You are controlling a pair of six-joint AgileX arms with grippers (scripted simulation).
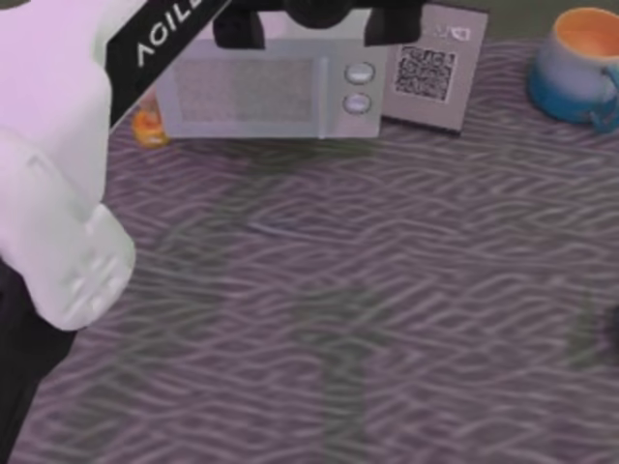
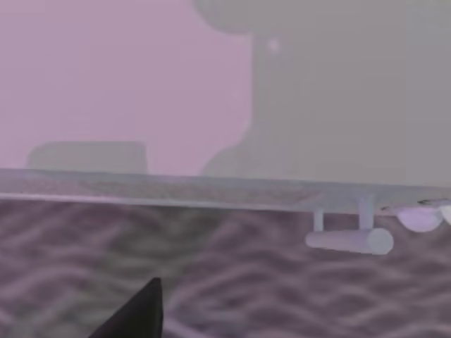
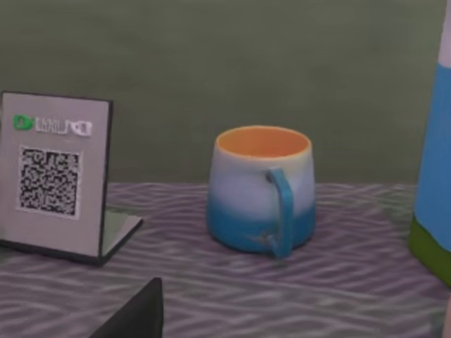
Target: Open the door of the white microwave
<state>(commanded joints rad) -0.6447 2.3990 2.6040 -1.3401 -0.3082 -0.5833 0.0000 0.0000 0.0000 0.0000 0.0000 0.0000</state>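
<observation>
The white microwave (image 1: pixel 276 92) stands at the back of the table, with two silver knobs (image 1: pixel 359 87) on its front. Its door (image 1: pixel 242 97), with a grey mesh window, lies flush with the front. My left gripper (image 1: pixel 314 24) hovers open directly over the microwave's top, its dark fingers spread to either side. In the left wrist view I look down on the microwave's top (image 2: pixel 317 105), the door's bar handle (image 2: pixel 349 240) and one dark fingertip (image 2: pixel 144 310), which is apart from the handle. The right wrist view shows one fingertip (image 3: pixel 144 310) of my right gripper with nothing in it.
A grey QR-code placard (image 1: pixel 430 72) stands just right of the microwave. A blue and white mug (image 1: pixel 580 63) with an orange inside sits at the back right. A small orange object (image 1: pixel 148 126) lies left of the microwave. A tall blue and green object (image 3: pixel 433 176) stands beside the mug.
</observation>
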